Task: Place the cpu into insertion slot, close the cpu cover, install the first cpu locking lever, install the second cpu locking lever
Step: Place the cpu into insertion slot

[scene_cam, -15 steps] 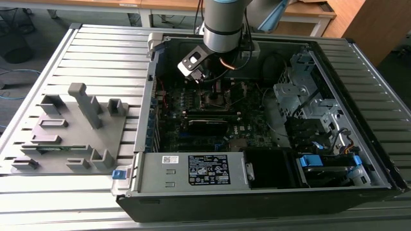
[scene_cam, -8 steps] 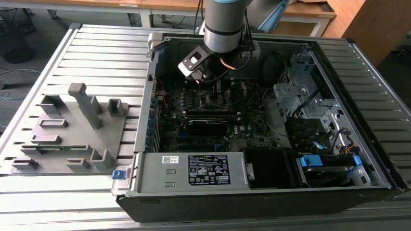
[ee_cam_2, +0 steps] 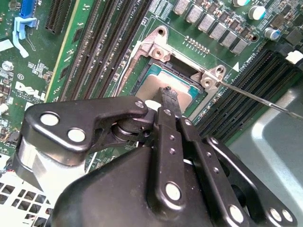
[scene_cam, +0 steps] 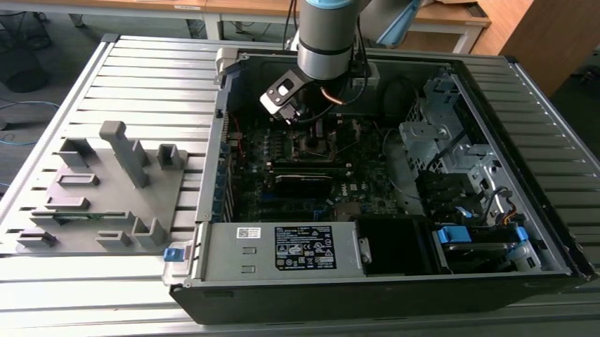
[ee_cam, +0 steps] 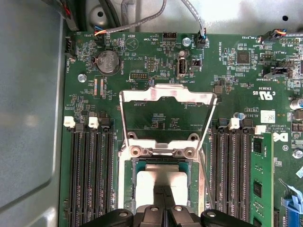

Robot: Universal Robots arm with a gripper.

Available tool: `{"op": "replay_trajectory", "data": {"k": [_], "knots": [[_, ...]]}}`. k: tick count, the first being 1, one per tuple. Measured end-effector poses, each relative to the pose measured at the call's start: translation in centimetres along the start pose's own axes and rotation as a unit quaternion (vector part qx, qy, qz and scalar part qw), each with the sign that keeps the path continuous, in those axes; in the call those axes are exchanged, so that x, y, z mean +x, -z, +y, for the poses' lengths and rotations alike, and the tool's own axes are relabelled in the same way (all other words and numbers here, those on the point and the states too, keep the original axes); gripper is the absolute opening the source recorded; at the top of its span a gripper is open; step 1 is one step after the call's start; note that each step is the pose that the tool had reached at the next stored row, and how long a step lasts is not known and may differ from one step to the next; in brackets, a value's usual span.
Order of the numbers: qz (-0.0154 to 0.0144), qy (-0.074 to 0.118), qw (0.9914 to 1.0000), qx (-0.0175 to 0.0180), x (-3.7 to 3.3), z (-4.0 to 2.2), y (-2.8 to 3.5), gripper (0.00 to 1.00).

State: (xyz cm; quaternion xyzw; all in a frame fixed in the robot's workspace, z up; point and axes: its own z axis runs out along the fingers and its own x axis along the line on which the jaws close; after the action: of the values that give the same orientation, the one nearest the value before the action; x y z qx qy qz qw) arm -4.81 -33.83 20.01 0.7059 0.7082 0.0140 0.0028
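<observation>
Soft, even light falls from above in the exterior view — the table [scene_cam: 150, 77] pale and bright, the inside of the case [scene_cam: 375, 305] dim and shadowed. In the first wrist view the cpu [ee_cam: 161, 177] and cover [ee_cam: 165, 92] shine with mild glare — the board [ee_cam: 142, 52] around them is evenly lit.

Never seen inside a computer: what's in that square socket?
The cpu, grey top up, lies in the insertion slot. The gripper covers part of it; what's beneath it is hidden.

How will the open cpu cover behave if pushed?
The cpu cover is a thin frame with a large cut-out, so probably light and slightly springy. Hinged along one edge, it should swing rather than slide.
</observation>
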Motion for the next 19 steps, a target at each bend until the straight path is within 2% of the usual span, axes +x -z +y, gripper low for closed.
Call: {"op": "replay_trajectory", "data": {"k": [19], "knots": [[0.0000, 0.000, 1.00000, 0.0000, 0.00, 0.00, -0.26, 0.11]]}}
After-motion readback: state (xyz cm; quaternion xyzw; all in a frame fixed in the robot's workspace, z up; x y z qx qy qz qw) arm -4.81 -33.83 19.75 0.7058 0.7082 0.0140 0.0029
